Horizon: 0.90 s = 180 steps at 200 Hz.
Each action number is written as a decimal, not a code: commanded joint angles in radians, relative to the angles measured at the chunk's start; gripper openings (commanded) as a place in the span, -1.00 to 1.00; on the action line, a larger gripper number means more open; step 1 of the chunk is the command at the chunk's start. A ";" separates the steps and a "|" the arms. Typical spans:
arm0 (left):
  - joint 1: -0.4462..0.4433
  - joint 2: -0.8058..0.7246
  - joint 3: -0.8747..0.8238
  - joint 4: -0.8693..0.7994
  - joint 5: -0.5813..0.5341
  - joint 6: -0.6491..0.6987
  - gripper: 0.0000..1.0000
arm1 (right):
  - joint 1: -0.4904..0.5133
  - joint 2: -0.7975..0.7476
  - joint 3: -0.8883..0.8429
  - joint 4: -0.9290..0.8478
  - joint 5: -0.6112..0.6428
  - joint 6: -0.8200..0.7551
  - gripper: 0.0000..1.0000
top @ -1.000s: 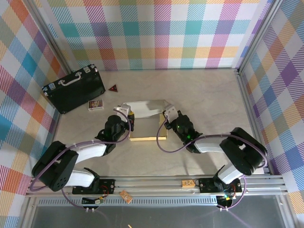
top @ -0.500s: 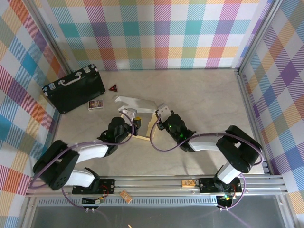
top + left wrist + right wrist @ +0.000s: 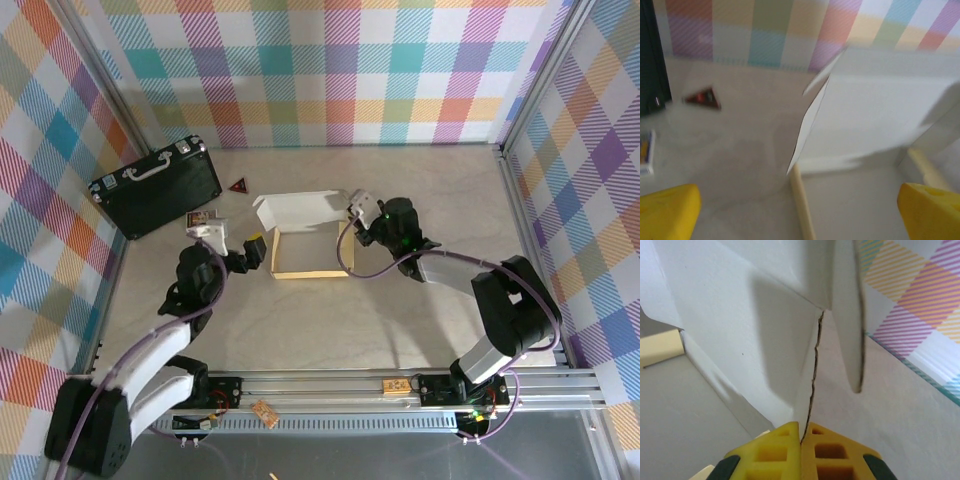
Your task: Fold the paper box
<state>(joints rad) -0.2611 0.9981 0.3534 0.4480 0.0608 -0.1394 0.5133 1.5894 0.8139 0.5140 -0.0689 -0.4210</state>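
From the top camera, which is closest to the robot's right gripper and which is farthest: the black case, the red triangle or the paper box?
From the right gripper:
1. paper box, pinched by it, mid-table.
2. red triangle, farther left, toward the back.
3. black case, far left by the wall.

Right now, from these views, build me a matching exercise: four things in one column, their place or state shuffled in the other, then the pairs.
1 paper box
2 black hard case
3 left gripper
4 right gripper

A shut on the box's wall
B far left of the table
C jaws wide open
D mid-table, lid flap raised

Pairs: 1-D, 2-B, 3-C, 4-A
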 commanded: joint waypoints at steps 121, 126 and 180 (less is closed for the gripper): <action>0.089 0.399 0.187 0.193 0.257 0.034 0.48 | -0.083 0.010 0.088 -0.206 -0.249 -0.059 -1.00; 0.089 0.409 0.203 0.176 0.273 0.050 0.48 | -0.086 0.011 0.092 -0.211 -0.256 -0.062 -1.00; 0.091 0.503 0.309 0.146 0.433 0.089 -0.49 | -0.108 0.010 0.100 -0.231 -0.298 -0.064 -1.00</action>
<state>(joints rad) -0.1829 1.4761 0.6243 0.6037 0.3935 -0.0811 0.4129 1.5963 0.8917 0.3195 -0.3187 -0.4587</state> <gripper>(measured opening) 0.371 0.057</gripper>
